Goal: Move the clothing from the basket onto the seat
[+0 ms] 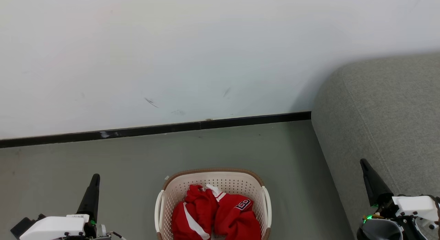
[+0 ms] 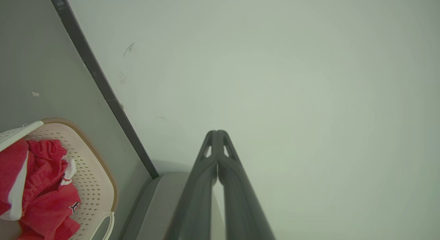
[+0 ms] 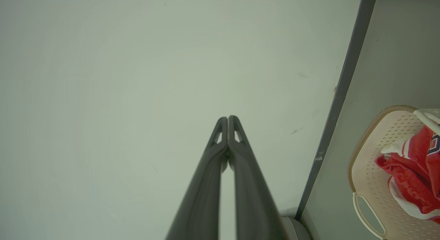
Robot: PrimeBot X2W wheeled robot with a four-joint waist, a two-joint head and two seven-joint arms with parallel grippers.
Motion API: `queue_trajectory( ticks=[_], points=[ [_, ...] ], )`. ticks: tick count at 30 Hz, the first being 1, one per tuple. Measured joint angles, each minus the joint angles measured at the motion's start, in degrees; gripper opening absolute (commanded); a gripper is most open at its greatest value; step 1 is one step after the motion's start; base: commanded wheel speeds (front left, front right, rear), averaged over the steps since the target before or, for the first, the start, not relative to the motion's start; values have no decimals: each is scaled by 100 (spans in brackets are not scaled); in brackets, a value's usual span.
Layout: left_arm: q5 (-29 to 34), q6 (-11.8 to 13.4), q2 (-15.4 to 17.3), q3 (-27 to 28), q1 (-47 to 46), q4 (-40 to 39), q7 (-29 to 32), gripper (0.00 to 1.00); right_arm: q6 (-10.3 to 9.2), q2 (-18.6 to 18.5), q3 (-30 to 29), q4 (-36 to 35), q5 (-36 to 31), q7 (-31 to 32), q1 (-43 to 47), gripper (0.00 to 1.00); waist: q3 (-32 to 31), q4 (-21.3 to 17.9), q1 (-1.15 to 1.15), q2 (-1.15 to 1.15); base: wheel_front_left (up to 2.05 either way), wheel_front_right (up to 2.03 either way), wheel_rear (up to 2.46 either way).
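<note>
The bottom edge of the head view cuts off the near end of the basket (image 1: 213, 172), which is perforated cream plastic under a brown woven-look rim. The clothing (image 1: 220, 216), crumpled red fabric with white stripes and a dark lettered patch, lies inside it. The left hand (image 1: 96, 178) and the right hand (image 1: 363, 163) flank the basket, their dark tapered fingers pressed together on nothing. At right the seat (image 1: 385, 112), rounded grey woven upholstery, runs out of frame. Beyond it, a black skirting (image 1: 172, 128) meets a scuffed white wall (image 1: 172, 44).
</note>
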Motion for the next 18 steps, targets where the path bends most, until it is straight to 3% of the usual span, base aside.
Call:
queue_trajectory(
  ticks=[13, 14, 18],
  points=[
    [0, 1, -5, -2, 4, 23, 1, 0, -2, 3, -2, 21, -3, 1, 10, 0, 0, 0, 0, 0, 0, 0, 0],
    [0, 2, -29, -2, 24, 73, 3, 100, -3, 19, -1, 60, -3, 1, 38, 100, 0, 0, 0, 0, 0, 0, 0],
    [0, 13, -189, -31, 312, 385, 4, 100, -14, 155, 3, 348, -3, 1, 386, 100, 2, -1, 0, 0, 0, 0, 0]
  ],
)
